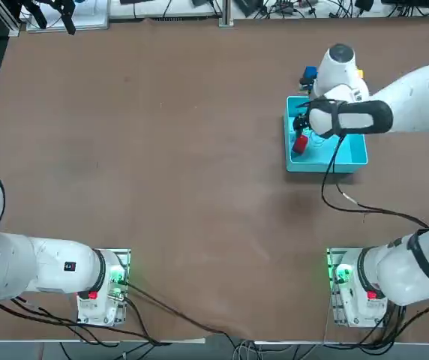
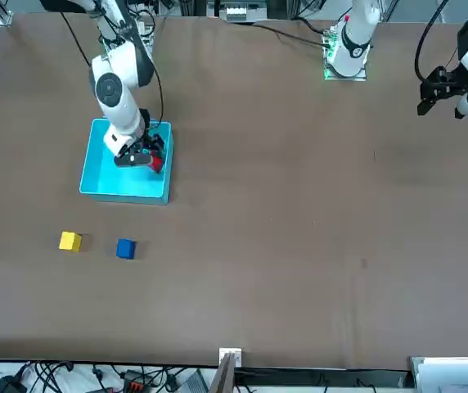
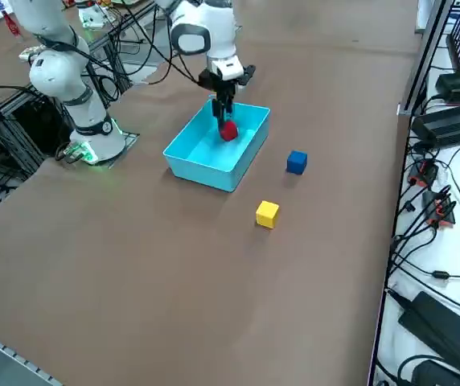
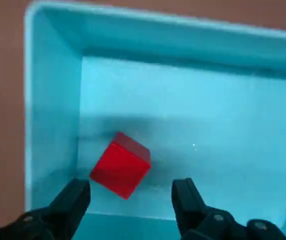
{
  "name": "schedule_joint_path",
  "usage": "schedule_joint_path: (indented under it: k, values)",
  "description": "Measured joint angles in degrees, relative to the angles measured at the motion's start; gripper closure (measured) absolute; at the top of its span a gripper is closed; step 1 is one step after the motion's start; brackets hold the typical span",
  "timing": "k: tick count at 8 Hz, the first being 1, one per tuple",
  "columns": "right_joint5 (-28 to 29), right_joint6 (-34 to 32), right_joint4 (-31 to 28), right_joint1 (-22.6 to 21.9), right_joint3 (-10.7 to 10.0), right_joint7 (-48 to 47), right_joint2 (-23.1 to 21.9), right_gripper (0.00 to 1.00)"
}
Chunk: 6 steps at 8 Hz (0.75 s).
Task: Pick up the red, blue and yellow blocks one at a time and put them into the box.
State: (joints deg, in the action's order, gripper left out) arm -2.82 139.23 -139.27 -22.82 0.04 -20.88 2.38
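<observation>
The red block (image 4: 120, 164) sits tilted inside the cyan box (image 4: 208, 115), near one of its corners. My right gripper (image 4: 130, 192) hangs just above it, open, with both fingers clear of the block. From overhead, the gripper (image 1: 302, 124) is over the left part of the box (image 1: 349, 150), with the red block (image 1: 300, 144) beneath it. The blue block (image 2: 125, 248) and the yellow block (image 2: 70, 241) rest on the table outside the box (image 2: 107, 176), close to each other. In the top view the blue block (image 1: 308, 74) peeks out beside the arm and the yellow block (image 1: 360, 73) is mostly hidden by it.
Brown tabletop stretches wide to the left of the box. A black cable (image 1: 349, 199) trails from the right arm across the table near the box. The arm bases (image 1: 349, 289) stand at the near edge.
</observation>
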Motion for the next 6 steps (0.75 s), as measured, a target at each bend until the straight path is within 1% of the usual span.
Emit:
schedule_joint_path:
  k: [1, 2, 3, 4, 6]
  values:
    - [0.0, -2.5, 2.0, 0.33, -0.3, 0.18, -1.98, 0.0]
    - [0.0, -4.48, 5.26, 1.35, -0.54, 1.07, -2.69, 0.0]
    - [0.0, -5.76, 9.31, 3.12, -0.68, 2.52, -1.84, 0.0]
    - [0.0, -6.37, 14.02, 5.15, -0.86, 3.86, 0.91, 0.0]
    - [0.0, -6.42, 24.45, 8.45, -1.06, 4.79, 10.31, 0.0]
